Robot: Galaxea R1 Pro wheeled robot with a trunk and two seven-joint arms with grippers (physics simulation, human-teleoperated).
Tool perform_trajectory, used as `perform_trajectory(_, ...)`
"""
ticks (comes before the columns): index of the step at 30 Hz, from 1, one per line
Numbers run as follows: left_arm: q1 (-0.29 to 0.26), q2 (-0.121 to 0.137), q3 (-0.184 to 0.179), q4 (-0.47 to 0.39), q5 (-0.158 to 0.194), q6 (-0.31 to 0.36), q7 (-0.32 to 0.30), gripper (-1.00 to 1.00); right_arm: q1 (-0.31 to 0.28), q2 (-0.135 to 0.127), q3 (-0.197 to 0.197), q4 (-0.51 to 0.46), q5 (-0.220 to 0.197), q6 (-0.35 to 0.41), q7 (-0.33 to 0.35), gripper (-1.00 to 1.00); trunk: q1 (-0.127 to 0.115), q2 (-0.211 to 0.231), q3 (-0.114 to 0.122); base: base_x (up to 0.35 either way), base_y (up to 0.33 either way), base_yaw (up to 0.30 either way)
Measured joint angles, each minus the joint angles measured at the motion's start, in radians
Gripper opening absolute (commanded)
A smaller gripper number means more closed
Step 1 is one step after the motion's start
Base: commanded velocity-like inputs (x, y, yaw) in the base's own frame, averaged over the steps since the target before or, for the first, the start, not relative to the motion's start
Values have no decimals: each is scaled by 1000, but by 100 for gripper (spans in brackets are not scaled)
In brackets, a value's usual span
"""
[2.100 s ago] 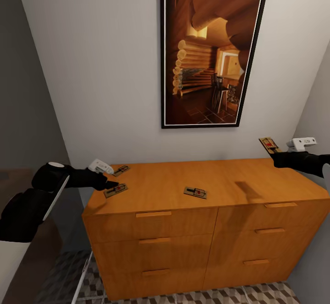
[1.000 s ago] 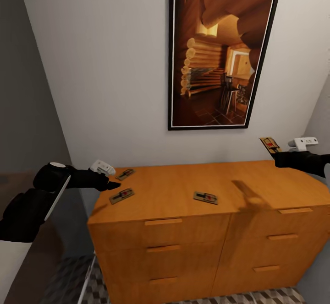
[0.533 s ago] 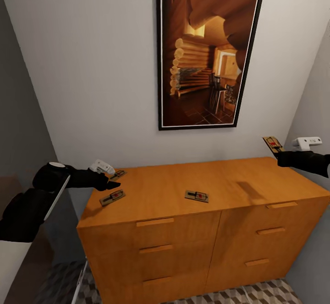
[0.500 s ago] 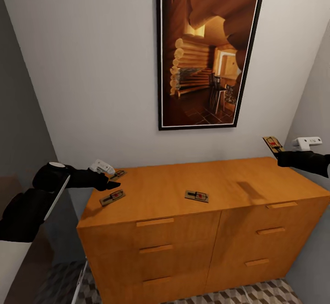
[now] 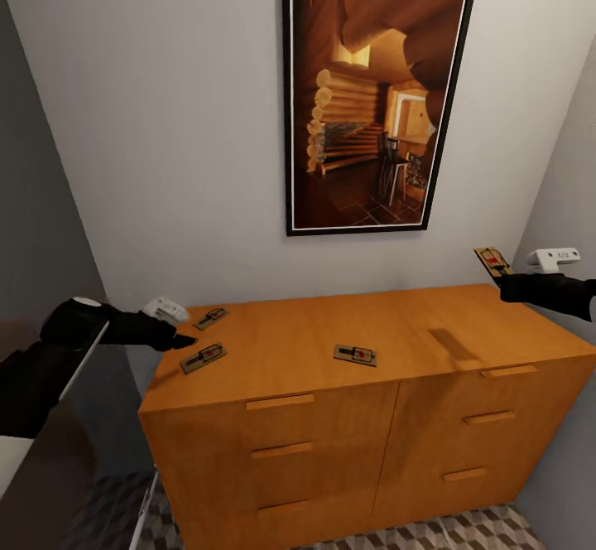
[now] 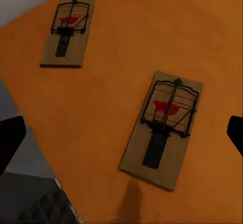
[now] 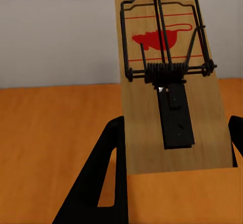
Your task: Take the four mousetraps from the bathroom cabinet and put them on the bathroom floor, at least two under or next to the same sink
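Right gripper [image 5: 502, 278] is clamped on 1 mousetrap [image 5: 492, 262], held above the cabinet [image 5: 348, 417] at its right end. Left gripper [image 5: 184, 340], fingers apart, hovers at the cabinet's left edge beside 2 mousetraps [image 5: 204, 358] [image 5: 210, 317]; a 4th mousetrap [image 5: 355, 355] lies mid-top.

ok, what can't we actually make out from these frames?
- Sink: outside all three views, so placement spot unknown.
- Bathroom floor: just a strip below the cabinet in head view.
- Left gripper: fingertips cut off at the left wrist view's edges.
- Right gripper: its grip on the held mousetrap is partly cropped in right wrist view.
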Motion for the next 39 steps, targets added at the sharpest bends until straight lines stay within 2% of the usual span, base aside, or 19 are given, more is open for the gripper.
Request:
perform_trajectory(3,0,24,1,6,4,-35,-6,100,0,0,0,0,1,0,-1,-100,0,0,0,0,0,0)
perform_trajectory(6,0,36,-4,11,5,-53,-22,100,0,0,2,0,2,0,-1,-100,0,0,0,0,0,0)
perform_trajectory(12,1,37,-7,33,4,-62,-41,100,0,0,3,0,2,0,-1,-100,0,0,0,0,0,0)
perform_trajectory(17,1,35,-8,38,3,-66,-81,100,0,0,3,0,2,0,-1,-100,0,0,0,0,0,0)
perform_trajectory(22,1,17,-9,40,3,-85,-110,100,0,0,4,0,2,0,-1,-100,0,0,0,0,0,0)
perform_trajectory(26,1,0,-9,46,2,-119,-115,100,0,0,4,0,2,0,-1,-100,0,0,0,0,0,0)
perform_trajectory(32,1,-20,-9,75,-1,-134,-116,100,0,0,4,0,2,0,-1,-100,0,0,0,0,0,0)
perform_trajectory(39,1,-29,-9,122,-32,-163,-117,100,0,0,4,0,2,0,-1,-100,0,0,0,0,0,0)
